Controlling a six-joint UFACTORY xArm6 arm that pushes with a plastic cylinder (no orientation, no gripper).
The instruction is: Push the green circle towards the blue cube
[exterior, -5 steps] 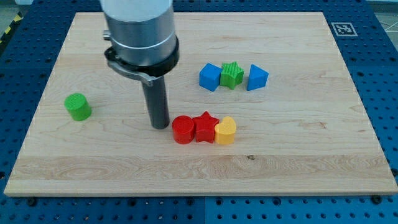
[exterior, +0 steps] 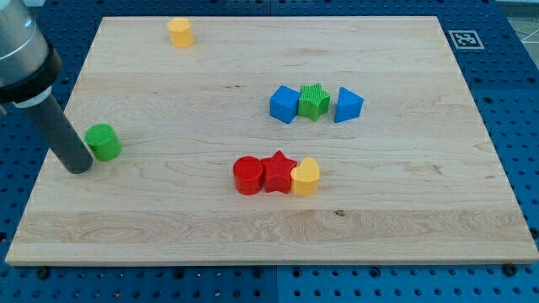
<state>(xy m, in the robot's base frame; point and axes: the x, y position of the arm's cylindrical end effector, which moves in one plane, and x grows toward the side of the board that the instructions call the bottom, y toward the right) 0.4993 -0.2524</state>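
Note:
The green circle (exterior: 104, 141) sits on the wooden board (exterior: 168, 219) near the view's left edge. The blue cube (exterior: 284, 103) stands right of centre, touching a green star (exterior: 313, 101), with a blue triangular block (exterior: 348, 104) just right of that. My tip (exterior: 77, 167) rests on the board just left of and slightly below the green circle, touching or almost touching it. The blue cube is far to the view's right of the tip.
A red circle (exterior: 248, 176), a red star (exterior: 278, 172) and a yellow block (exterior: 305, 177) form a row below the centre. Another yellow block (exterior: 179, 32) sits near the top edge. A marker tag (exterior: 465, 39) is at the top right corner.
The rod has moved from beside the red circle far to the view's left, ending at the green circle's left. The yellow block at the top is now uncovered. The green circle has barely moved.

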